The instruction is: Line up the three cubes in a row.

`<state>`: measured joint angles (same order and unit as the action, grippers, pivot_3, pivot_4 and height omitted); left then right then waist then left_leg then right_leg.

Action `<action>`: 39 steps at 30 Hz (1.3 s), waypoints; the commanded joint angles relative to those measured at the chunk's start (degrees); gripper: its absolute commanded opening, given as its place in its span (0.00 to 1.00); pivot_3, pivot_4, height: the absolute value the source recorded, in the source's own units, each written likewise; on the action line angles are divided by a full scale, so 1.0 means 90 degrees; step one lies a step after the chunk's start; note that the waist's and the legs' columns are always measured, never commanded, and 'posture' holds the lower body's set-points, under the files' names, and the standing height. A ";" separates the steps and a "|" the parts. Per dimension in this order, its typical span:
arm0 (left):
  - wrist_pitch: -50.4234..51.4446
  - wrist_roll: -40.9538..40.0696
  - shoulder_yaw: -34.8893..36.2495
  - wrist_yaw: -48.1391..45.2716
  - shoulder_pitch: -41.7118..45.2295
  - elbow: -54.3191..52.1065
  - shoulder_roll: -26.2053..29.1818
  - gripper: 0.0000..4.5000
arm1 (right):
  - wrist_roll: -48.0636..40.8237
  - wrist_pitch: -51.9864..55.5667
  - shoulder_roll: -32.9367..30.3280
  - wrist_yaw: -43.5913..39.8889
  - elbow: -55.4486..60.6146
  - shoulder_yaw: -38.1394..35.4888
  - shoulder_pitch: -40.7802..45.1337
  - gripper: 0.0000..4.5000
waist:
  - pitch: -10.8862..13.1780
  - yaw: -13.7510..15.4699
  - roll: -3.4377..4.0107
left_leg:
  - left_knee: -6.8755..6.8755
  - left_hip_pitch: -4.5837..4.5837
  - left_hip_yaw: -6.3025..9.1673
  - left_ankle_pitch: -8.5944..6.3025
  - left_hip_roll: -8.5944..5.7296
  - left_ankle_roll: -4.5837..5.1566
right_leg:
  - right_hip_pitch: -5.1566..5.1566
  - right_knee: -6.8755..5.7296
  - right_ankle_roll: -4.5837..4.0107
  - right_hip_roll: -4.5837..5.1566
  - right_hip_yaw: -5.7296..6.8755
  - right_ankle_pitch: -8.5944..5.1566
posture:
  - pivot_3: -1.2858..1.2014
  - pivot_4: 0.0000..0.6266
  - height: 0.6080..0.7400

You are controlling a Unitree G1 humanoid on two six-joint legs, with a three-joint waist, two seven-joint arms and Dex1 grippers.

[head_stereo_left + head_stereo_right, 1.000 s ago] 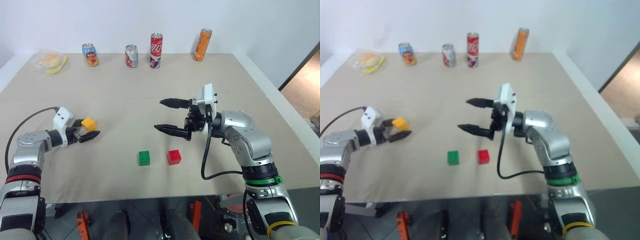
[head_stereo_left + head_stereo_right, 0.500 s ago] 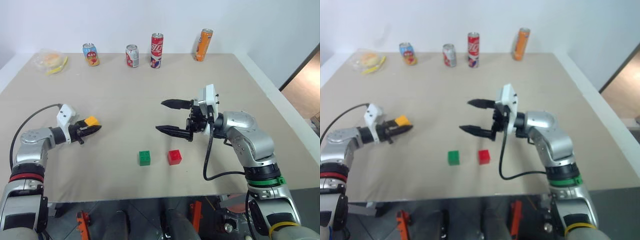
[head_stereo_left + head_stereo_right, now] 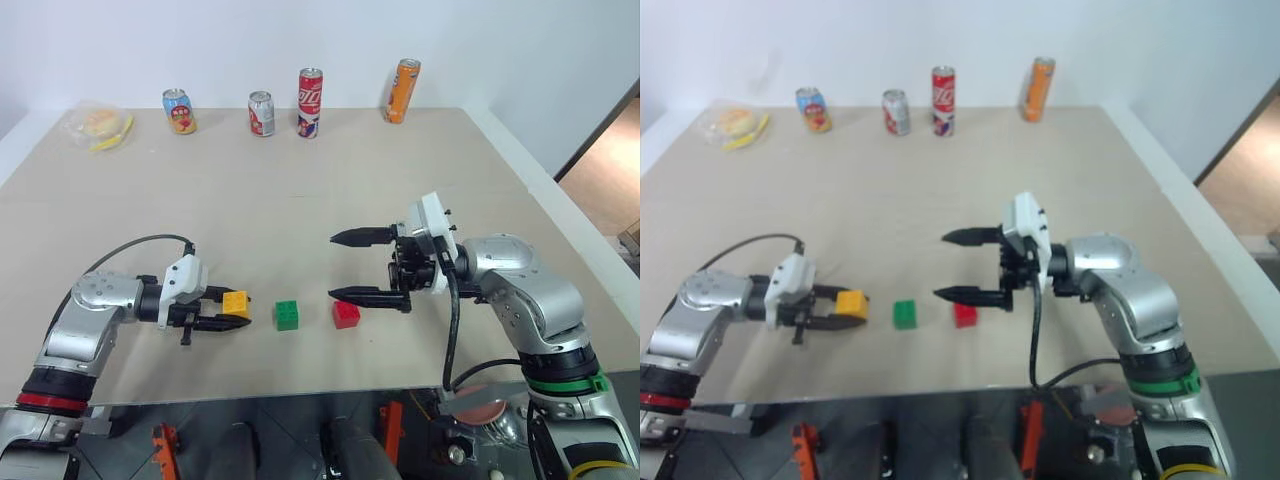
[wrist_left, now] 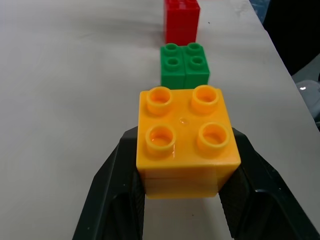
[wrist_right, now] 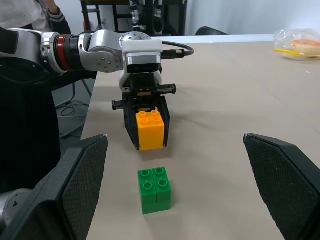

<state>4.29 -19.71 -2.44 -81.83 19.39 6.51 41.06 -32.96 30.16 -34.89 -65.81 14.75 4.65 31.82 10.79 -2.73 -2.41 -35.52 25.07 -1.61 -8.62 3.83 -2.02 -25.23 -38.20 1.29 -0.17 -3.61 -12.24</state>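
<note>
The left pincer sits in the lower left of the left eye view, clamped on the yellow cube — its two black fingers press the cube's opposite sides, studs facing up. Whether the cube rests on the counter or hangs just above it cannot be told.

Just to the right of the yellow cube in that view stands the green cube, apart from it by a small gap, and further right the red cube, also apart. In the left wrist view the three run one behind the other — yellow nearest, then green, then red at the top edge.

The right pincer is in the middle right of the left eye view, its fingers spread wide and holding nothing; the lower finger's tip lies just above the red cube in the frame. The right wrist view looks between those fingers at the green cube and the clamped yellow one.

Along the counter's far edge, across the top of the frame, stand four cans, with a clear bag at the upper left.
</note>
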 commanded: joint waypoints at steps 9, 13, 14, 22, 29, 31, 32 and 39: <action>-0.0271 0.0116 -0.0069 -0.0068 -0.0234 0.0164 0.0148 0.30 | -0.0078 0.0049 -0.0014 0.0131 0.0291 -0.0032 -0.0072 1.00 | 0.0000 0.0005 0.0000 | 0.0003 0.0006 0.0001 -0.0001 -0.0002 0.0000 | -0.0004 0.0001 0.0003 0.0001 0.0003 -0.0001 | 0.52 0.24 1.00; -0.0334 0.0178 -0.0087 -0.0048 -0.0327 0.0297 0.0168 0.30 | -0.0057 0.0043 -0.0008 0.0117 0.0251 -0.0008 -0.0054 1.00 | 0.0000 0.0003 0.0000 | 0.0004 0.0006 0.0001 -0.0001 -0.0002 0.0000 | -0.0004 0.0001 0.0002 0.0002 0.0002 -0.0002 | 0.52 0.24 1.00; -0.0366 0.0203 -0.0095 -0.0047 -0.0343 0.0333 0.0174 0.30 | -0.0052 0.0045 -0.0006 0.0116 0.0235 -0.0003 -0.0043 1.00 | 0.0000 0.0004 0.0000 | 0.0004 0.0006 0.0001 -0.0001 -0.0002 0.0000 | -0.0004 0.0001 0.0002 0.0002 0.0002 -0.0001 | 0.52 0.24 1.00; -0.0492 0.0286 -0.0169 -0.0038 -0.0383 0.0446 0.0173 0.30 | -0.0065 0.0090 0.0008 0.0137 0.0223 0.0011 -0.0003 1.00 | 0.0000 0.0003 0.0000 | 0.0004 0.0002 0.0001 -0.0001 -0.0001 0.0000 | -0.0003 0.0001 0.0002 0.0001 0.0003 -0.0001 | 0.52 0.24 1.00; -0.0501 0.0321 -0.0233 -0.0102 -0.0361 0.0498 0.0208 0.92 | -0.0068 0.0112 0.0003 0.0131 0.0240 0.0005 -0.0004 1.00 | 0.0000 0.0004 0.0000 | 0.0003 0.0001 0.0001 -0.0001 -0.0002 0.0000 | -0.0001 0.0001 0.0001 0.0003 0.0003 -0.0001 | 0.52 0.24 1.00; -0.0489 0.0335 -0.0243 -0.0118 -0.0356 0.0507 0.0217 0.99 | -0.0072 0.0108 0.0002 0.0123 0.0238 0.0001 -0.0001 1.00 | 0.0000 0.0003 0.0000 | 0.0002 0.0000 0.0000 0.0000 -0.0002 0.0000 | -0.0001 0.0001 0.0001 0.0005 0.0003 -0.0001 | 0.52 0.24 1.00; -0.0481 0.0336 -0.0242 -0.0121 -0.0353 0.0513 0.0218 0.99 | -0.0074 0.0105 0.0000 0.0116 0.0237 0.0000 0.0002 1.00 | 0.0000 0.0003 0.0000 | 0.0001 -0.0001 0.0000 0.0000 -0.0002 0.0000 | 0.0000 0.0001 0.0001 0.0006 0.0002 -0.0001 | 0.52 0.24 1.00; -0.0227 0.0093 -0.0078 -0.0105 -0.0295 0.0238 0.0285 0.99 | -0.0154 0.0047 -0.0093 -0.0170 0.0325 0.0024 -0.0046 1.00 | 0.0000 0.0004 0.0000 | 0.0003 -0.0002 0.0000 0.0000 -0.0002 0.0000 | -0.0001 0.0001 0.0001 0.0006 0.0004 -0.0001 | 0.52 0.24 1.00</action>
<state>1.03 -18.43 -4.17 -83.00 16.55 9.73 42.32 -33.13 31.32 -34.96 -66.16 15.01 4.82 31.17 10.79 -2.69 -2.41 -35.49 25.07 -1.60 -8.62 3.81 -2.02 -25.24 -38.19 1.29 -0.12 -3.57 -12.25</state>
